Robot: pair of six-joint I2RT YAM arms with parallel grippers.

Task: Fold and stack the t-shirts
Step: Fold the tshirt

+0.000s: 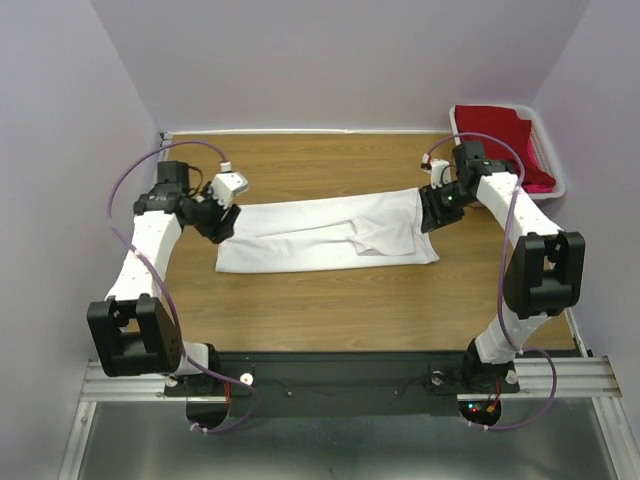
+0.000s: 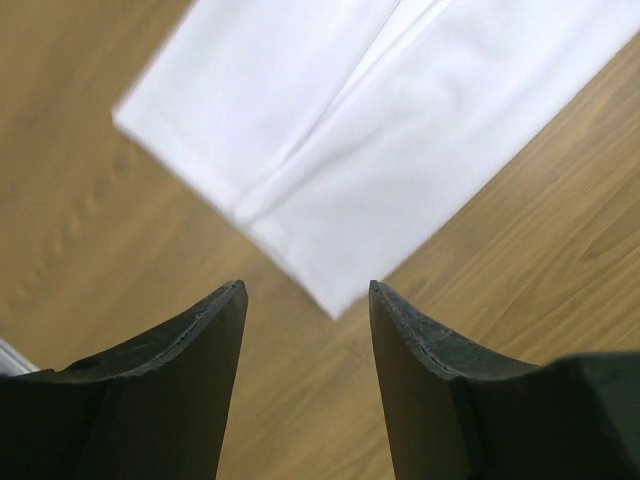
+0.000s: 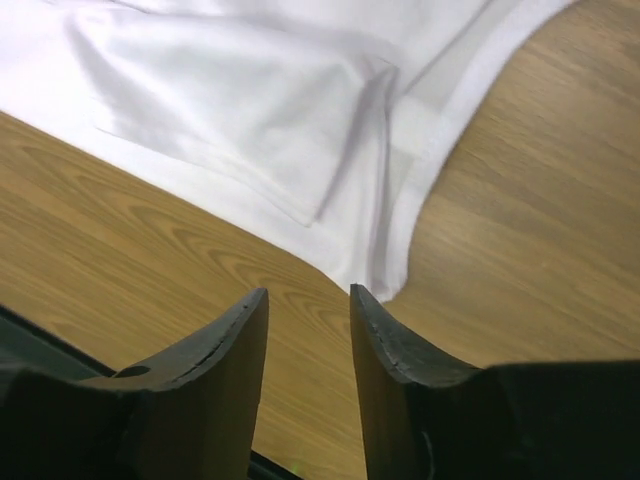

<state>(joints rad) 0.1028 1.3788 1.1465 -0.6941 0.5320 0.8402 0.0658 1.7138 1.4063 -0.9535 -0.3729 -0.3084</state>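
A white t-shirt (image 1: 325, 235) lies folded into a long strip across the middle of the wooden table. My left gripper (image 1: 222, 225) hovers at its left end, open and empty; the left wrist view shows the shirt's corner (image 2: 330, 160) just ahead of the fingertips. My right gripper (image 1: 436, 212) hovers at the shirt's right end, open and empty; the right wrist view shows the hem and a folded sleeve (image 3: 300, 110) ahead of the jaws. A deep red shirt (image 1: 500, 140) lies in the basket at the back right. A pink shirt shows beneath it.
A white plastic basket (image 1: 548, 155) stands at the table's back right corner, beside the right arm. Lilac walls enclose the table on the left, back and right. Bare wood (image 1: 330, 310) lies between the shirt and the arm bases.
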